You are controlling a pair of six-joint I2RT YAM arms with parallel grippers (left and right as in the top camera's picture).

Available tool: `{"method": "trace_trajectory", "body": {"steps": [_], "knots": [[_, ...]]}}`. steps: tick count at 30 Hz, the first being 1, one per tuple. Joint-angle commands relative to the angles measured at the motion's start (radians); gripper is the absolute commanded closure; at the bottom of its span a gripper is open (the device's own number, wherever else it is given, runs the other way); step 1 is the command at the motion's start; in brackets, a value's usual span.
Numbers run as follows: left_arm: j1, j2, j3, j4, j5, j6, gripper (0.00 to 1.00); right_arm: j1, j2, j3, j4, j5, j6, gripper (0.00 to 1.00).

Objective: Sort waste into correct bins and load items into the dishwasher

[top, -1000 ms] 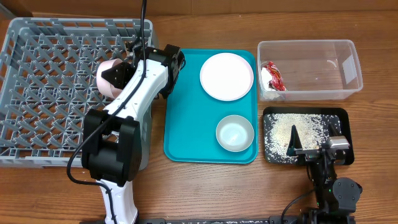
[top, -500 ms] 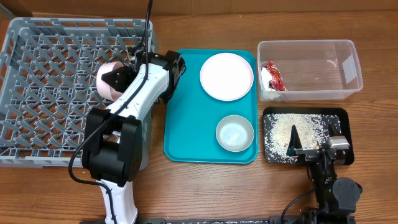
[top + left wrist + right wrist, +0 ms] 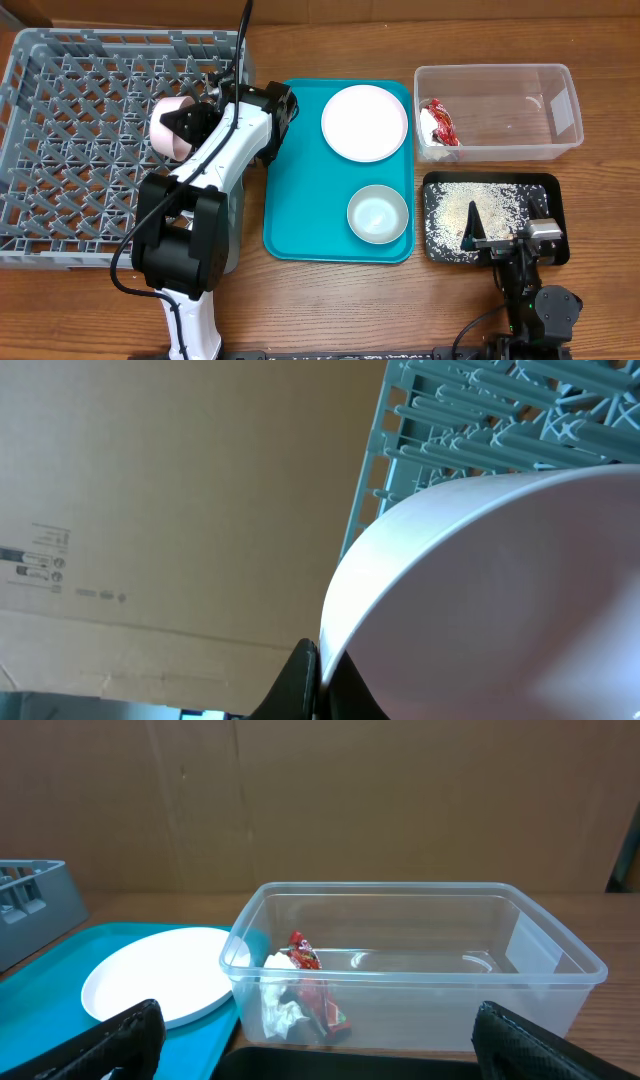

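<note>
Pinkish-white bowl [image 3: 163, 128], tipped on edge, pinched at its rim by the left pincer [image 3: 187, 122], over the grey dish rack [image 3: 70, 150] near its 3 o'clock wall. Right pincer [image 3: 508, 238] spread wide at the table's 5 o'clock, above the black tray [image 3: 556, 186] of white grains [image 3: 450, 208].

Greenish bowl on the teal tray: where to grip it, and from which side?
Grip the greenish bowl by its rim from straight above, pinching the wall inside and out. It sits upright, mouth up, on the teal tray, so the thin rim is exposed all round; the white plate lies apart.
</note>
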Motion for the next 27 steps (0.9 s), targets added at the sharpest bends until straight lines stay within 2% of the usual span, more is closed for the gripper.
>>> {"method": "trace_trajectory", "body": {"steps": [1,5,19,27], "knots": [[-0.015,0.006,-0.007,0.004,-0.004,0.021,0.96,-0.003,-0.011,-0.011,0.006,-0.005,0.000,0.00],[-0.027,0.006,-0.007,0.003,0.057,0.019,0.96,-0.003,-0.011,-0.011,0.006,-0.004,0.000,0.00],[-0.023,0.006,-0.009,0.003,0.021,0.007,0.96,-0.003,-0.011,-0.011,0.006,-0.005,0.000,0.00],[-0.004,0.006,-0.009,-0.008,0.090,0.006,0.96,-0.003,-0.011,-0.011,0.006,-0.004,0.000,0.00]]}}
